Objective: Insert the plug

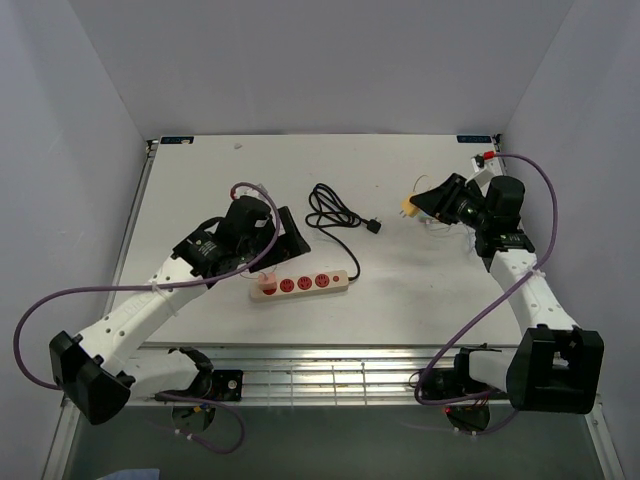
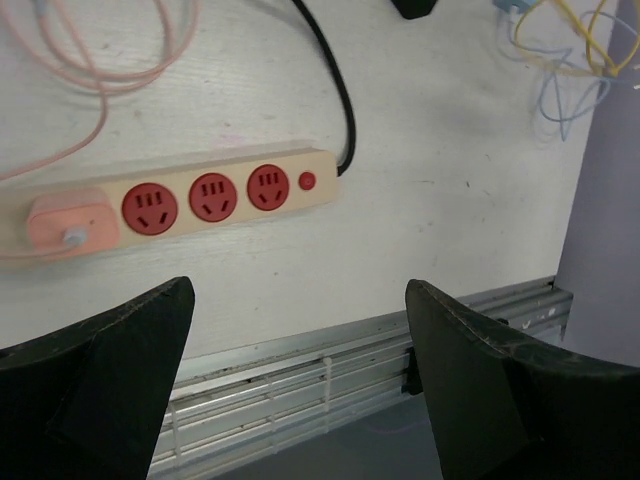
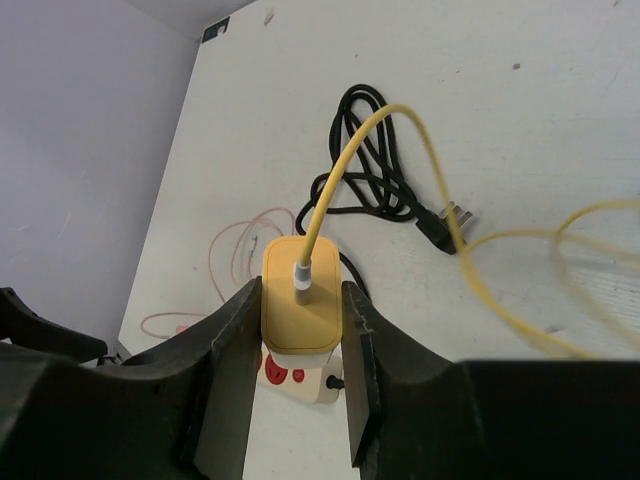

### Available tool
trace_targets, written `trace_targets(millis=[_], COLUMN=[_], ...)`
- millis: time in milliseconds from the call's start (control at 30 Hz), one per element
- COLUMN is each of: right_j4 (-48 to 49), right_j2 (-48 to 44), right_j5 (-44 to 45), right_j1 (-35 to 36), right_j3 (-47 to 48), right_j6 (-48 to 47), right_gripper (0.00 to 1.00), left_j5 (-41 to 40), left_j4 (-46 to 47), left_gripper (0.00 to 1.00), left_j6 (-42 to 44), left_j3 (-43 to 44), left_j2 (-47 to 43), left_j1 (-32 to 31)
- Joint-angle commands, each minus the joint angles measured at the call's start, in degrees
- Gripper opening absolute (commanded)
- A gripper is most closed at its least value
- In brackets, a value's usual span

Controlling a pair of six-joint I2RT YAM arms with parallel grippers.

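A cream power strip (image 1: 303,283) with red sockets lies on the white table, also in the left wrist view (image 2: 190,202). A pink plug (image 2: 68,223) sits in its left end socket. My right gripper (image 3: 302,300) is shut on a yellow plug (image 3: 301,306) with a yellow cable (image 3: 345,170), held above the table at the right in the top view (image 1: 411,208). My left gripper (image 2: 298,330) is open and empty, hovering just beyond the strip (image 1: 280,238).
The strip's black cord (image 1: 333,213) lies coiled mid-table, its black plug (image 1: 373,225) loose on the surface. A thin pink cable (image 2: 95,70) loops beyond the strip. Yellow and blue wires (image 2: 565,50) lie at the right. A metal rail (image 1: 330,375) runs along the near edge.
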Motion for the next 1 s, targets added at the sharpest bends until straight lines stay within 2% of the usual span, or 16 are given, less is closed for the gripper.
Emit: trace_targets(millis=[0, 200, 333, 500, 633, 767, 900, 967], right_j4=[5.8, 13.0, 13.3, 15.2, 17.4, 22.1, 25.0, 24.9], right_j2=[0.4, 5.9, 11.1, 15.7, 18.1, 21.5, 25.0, 27.1], right_j5=[0.6, 2.3, 5.0, 7.4, 3.3, -0.6, -3.4, -5.6], right_j1=[1.1, 10.6, 15.6, 23.3, 29.0, 33.2, 36.2, 37.6], right_j3=[-2.0, -0.6, 5.5, 12.1, 12.0, 10.2, 10.0, 10.5], right_j6=[-2.0, -4.4, -8.1, -19.8, -28.6, -31.5, -34.1, -38.0], right_gripper=[0.08, 0.08, 0.08, 0.08, 0.08, 0.08, 0.08, 0.08], left_j5=[-7.8, -8.1, -7.5, -5.4, -3.6, -1.8, -2.4, -2.5], left_j4=[-8.7, -14.6, -16.6, -13.6, -11.5, -9.3, -8.7, -8.6], left_gripper=[0.98, 0.98, 0.98, 0.98, 0.98, 0.98, 0.92, 0.84], left_j6=[-6.1, -13.7, -18.5, -22.2, -25.1, -28.8, -32.7, -34.1], left_j3=[-1.6, -5.7, -11.2, -18.7, -24.1, -28.6, -33.1, -33.9], left_j2=[-4.9, -9.3, -13.2, -19.1, -21.3, -22.5, -24.1, -23.8], left_j1=[0.8, 2.6, 3.5, 3.9, 4.2, 4.3, 4.8, 5.6])
